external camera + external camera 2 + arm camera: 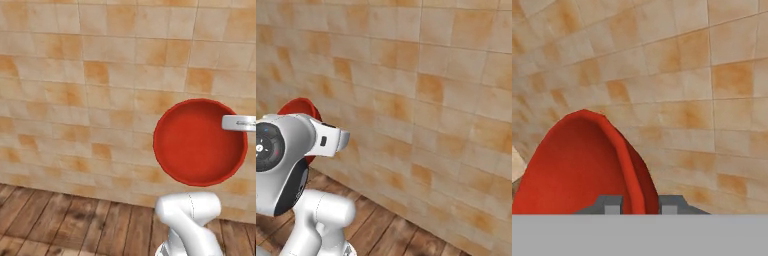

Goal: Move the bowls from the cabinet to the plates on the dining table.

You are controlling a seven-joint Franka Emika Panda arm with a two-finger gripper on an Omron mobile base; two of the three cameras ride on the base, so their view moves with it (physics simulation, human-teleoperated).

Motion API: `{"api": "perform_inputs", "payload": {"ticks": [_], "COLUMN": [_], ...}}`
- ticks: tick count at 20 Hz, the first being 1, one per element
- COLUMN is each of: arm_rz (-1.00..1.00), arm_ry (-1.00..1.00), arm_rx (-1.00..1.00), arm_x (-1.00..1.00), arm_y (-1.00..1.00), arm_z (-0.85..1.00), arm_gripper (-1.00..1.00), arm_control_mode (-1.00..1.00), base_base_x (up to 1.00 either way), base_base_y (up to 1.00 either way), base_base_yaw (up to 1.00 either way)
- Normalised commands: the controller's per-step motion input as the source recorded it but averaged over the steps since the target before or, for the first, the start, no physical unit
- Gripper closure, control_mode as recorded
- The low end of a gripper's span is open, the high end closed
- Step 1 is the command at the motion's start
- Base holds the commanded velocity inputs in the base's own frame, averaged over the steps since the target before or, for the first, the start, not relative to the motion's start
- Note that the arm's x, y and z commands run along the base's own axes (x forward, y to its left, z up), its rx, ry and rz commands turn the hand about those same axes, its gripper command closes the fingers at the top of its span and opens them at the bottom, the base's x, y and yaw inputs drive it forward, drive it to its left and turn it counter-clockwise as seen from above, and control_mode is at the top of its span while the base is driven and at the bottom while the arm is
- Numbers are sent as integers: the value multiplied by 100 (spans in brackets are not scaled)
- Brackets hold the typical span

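1. The fingers (634, 205) are nearly closed and pinch the rim of the red bowl (200, 142); in the hand view one dark tip sits on each side of the bowl wall. We take this as a firm rim grip.
2. The red bowl is carried in the air, clear of any surface. In the left base view its open mouth faces the camera, so it hangs tipped on its side rather than level.
3. In the right base view just a red sliver of the bowl peeks out behind the white arm (286, 150).
4. Behind the bowl we see a tan tiled wall (75, 75) and, low down, a wooden plank floor (60, 220). No cabinet, plate or table lies in these frames.
5. Our judgement: this is the transport step, between pickup and the set-down on a plate.
6. To do it well, we would keep the grip unchanged during travel. A rim pinch on a deep bowl leaves much weight to one side, so quick swings could twist it in the fingers.
7. We would level the bowl before lowering it, so that its base meets the plate flat and centred.
8. Obstacles: the wall stands ahead of the bowl; how near, we cannot tell. We would give it room when turning.
9. No grey-white bowl is seen here.
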Motion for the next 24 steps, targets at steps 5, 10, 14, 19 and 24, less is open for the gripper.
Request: {"api": "perform_inputs", "payload": {"ticks": [5, 10, 14, 19, 24], "arm_rz": [0, 0, 0, 0, 0], "arm_ry": [0, 0, 0, 0, 0], "arm_rx": [0, 0, 0, 0, 0], "arm_x": [0, 0, 0, 0, 0], "arm_y": [0, 0, 0, 0, 0], "arm_z": [0, 0, 0, 0, 0], "arm_gripper": [100, 100, 100, 100, 100], "arm_control_mode": [100, 100, 100, 100, 100], "base_base_x": [0, 0, 0, 0, 0], "base_base_y": [0, 0, 2, 11, 3], "base_base_yaw": [45, 47, 46, 42, 40]}}
